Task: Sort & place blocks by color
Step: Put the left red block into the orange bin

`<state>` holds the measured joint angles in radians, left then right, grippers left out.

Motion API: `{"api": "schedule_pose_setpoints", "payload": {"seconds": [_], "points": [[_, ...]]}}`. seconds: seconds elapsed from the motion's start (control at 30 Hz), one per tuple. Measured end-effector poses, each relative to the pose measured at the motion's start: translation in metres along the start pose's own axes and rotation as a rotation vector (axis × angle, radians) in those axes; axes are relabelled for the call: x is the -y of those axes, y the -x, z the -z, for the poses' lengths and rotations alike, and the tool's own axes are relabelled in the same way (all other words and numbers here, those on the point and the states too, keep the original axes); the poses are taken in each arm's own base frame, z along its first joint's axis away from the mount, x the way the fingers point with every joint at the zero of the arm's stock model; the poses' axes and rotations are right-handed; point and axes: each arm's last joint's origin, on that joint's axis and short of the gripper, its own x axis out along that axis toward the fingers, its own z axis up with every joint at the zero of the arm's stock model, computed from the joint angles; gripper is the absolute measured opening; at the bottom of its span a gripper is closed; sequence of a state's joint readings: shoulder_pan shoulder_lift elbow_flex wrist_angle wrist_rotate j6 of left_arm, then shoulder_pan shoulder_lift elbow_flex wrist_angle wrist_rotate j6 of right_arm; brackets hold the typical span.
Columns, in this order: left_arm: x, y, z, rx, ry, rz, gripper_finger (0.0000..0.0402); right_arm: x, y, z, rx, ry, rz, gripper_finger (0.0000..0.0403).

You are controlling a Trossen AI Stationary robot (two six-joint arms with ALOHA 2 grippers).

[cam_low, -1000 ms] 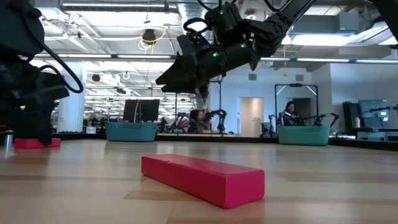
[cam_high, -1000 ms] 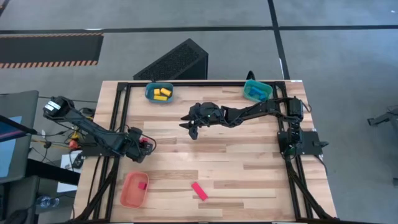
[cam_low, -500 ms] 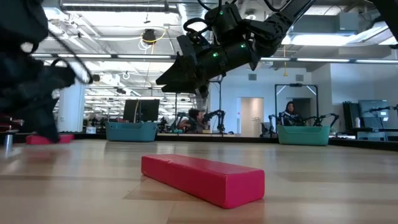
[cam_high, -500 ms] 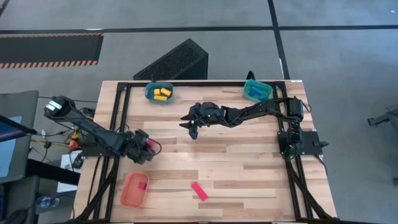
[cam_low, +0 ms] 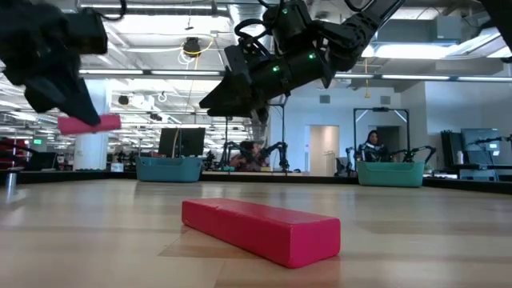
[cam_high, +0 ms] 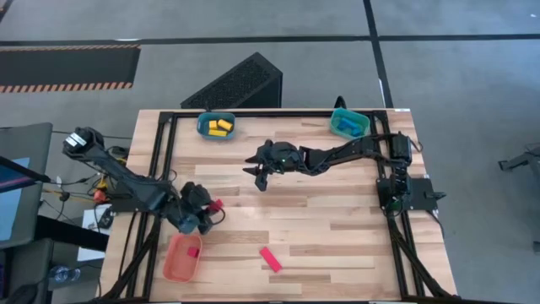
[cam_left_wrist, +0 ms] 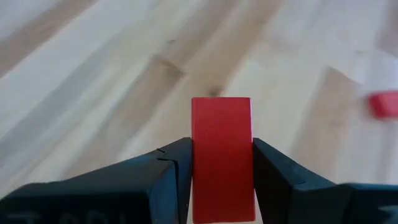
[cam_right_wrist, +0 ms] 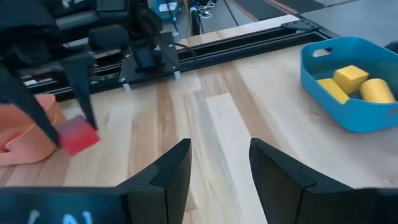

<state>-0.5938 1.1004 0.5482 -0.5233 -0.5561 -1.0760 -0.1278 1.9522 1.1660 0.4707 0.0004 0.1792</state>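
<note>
The left gripper (cam_left_wrist: 222, 165) pinches a small red block (cam_left_wrist: 222, 155) squarely between its two dark fingers and holds it in the air just beside the shallow orange plastic tray (cam_high: 180, 257), on the side toward the table's middle. To place it well, I judge the arm should carry the block over the tray's open centre, clear of the red block (cam_high: 193, 252) already inside, lower it close to the tray floor, and only then release. The right gripper (cam_right_wrist: 214, 167) waits with fingers spread, well apart from the orange tray, while a long red bar (cam_high: 270, 259) lies on the wood near that tray.
</note>
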Motion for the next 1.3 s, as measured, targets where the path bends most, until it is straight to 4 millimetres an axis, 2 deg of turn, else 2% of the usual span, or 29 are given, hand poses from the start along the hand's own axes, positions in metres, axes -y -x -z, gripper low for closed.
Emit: {"api": "schedule_pose_setpoints", "payload": {"seconds": [0.33,0.47,0.73,0.93,1.13,1.3], "points": [[0.034,0.039,0.008,-0.063,-0.166,0.215,0.0102,-0.007,0.0,0.001,-0.002,0.01,-0.015,0.0182],[0.038,0.048,0.018,-0.106,-0.188,0.263,0.0102,-0.007,0.0,0.001,-0.003,0.01,-0.015,0.0182],[0.042,0.059,0.034,-0.222,-0.125,0.335,0.0102,-0.007,0.0,0.001,-0.003,0.009,-0.015,0.0182],[0.044,0.063,0.038,-0.227,-0.131,0.361,0.0102,-0.007,0.0,0.001,-0.003,0.009,-0.015,0.0182],[0.049,0.07,0.043,-0.311,-0.081,0.44,0.0102,-0.007,0.0,0.004,-0.026,0.009,-0.012,0.0182],[0.046,0.071,0.048,-0.361,-0.045,0.404,0.0102,-0.007,0.0,0.004,-0.03,0.006,-0.012,0.0182]]}}
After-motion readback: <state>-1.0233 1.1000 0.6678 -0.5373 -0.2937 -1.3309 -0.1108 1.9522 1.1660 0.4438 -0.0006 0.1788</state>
